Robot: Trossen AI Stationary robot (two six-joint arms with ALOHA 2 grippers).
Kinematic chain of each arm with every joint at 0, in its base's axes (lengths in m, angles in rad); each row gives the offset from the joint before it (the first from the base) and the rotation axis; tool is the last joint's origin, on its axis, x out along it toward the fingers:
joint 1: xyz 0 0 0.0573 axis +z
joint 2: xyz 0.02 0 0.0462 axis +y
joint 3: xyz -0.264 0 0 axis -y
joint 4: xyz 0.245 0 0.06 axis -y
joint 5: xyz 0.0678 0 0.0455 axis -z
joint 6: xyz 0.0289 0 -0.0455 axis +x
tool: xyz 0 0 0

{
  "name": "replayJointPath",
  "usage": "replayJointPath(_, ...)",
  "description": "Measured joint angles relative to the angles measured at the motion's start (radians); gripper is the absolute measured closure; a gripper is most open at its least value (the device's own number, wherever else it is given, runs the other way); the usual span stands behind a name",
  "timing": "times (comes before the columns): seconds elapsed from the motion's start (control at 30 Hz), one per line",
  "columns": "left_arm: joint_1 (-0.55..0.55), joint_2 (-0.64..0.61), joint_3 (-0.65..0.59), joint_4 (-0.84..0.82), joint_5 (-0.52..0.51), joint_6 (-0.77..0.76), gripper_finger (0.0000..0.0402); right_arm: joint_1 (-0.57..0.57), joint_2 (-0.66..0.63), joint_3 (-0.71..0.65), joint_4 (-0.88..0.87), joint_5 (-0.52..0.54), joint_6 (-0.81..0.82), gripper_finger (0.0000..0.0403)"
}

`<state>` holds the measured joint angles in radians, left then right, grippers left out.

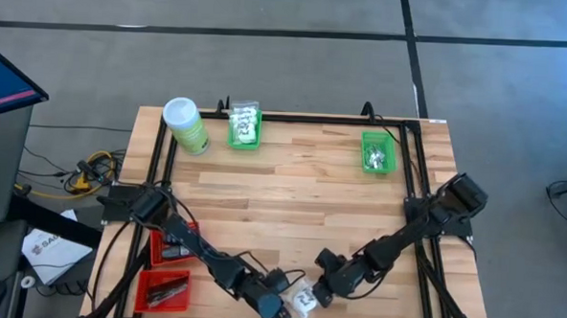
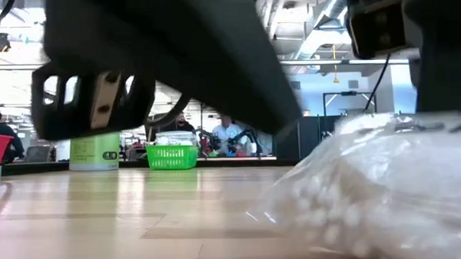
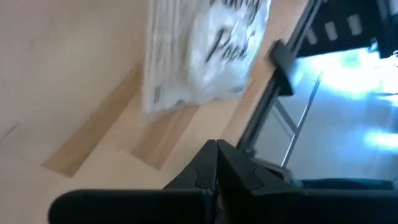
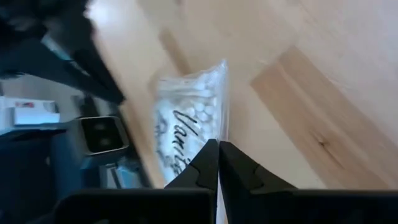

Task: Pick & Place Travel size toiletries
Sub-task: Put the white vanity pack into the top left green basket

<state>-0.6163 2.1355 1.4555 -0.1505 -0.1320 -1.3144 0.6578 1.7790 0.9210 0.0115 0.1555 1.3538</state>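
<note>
With right gripper (image 4: 217, 163) pinched shut on packet (image 4: 189, 118) edge, pick underway; next lift and hand over to left gripper. Left gripper (image 3: 216, 163) shut, empty, beside packet.

The table (image 1: 292, 193) has a light wooden top made of planks, with a dark metal frame along its edges. At the far edge stand a light-green canister (image 1: 184, 125) with a white lid and two green baskets (image 1: 244, 128) (image 1: 378, 152), well apart from each other, and two red baskets (image 1: 166, 269) sit at the left near corner. A clear packet (image 1: 302, 301) with black print and small white pieces inside is held in the right gripper at the near edge, beside the frame.
</note>
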Motion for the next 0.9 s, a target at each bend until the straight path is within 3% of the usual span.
replayJointPath(0.27,0.001,-0.079,0.0,0.002,-0.131,0.006,0.0402,0.001,-0.113,0.002,-0.06,-0.022,-0.048,0.0403)
replayJointPath(0.47,0.026,-0.176,0.0,0.002,-0.215,0.112,0.0402,-0.005,-0.188,0.004,-0.128,-0.028,-0.061,0.0403)
replayJointPath(0.7,0.102,-0.27,0.0,0.001,-0.236,0.257,0.0402,-0.042,-0.255,0.004,-0.191,-0.041,-0.099,0.0403)
replayJointPath(0.9,0.174,-0.32,0.0,-0.09,-0.235,0.348,0.0402,-0.136,-0.275,0.004,-0.202,-0.123,-0.167,0.0403)
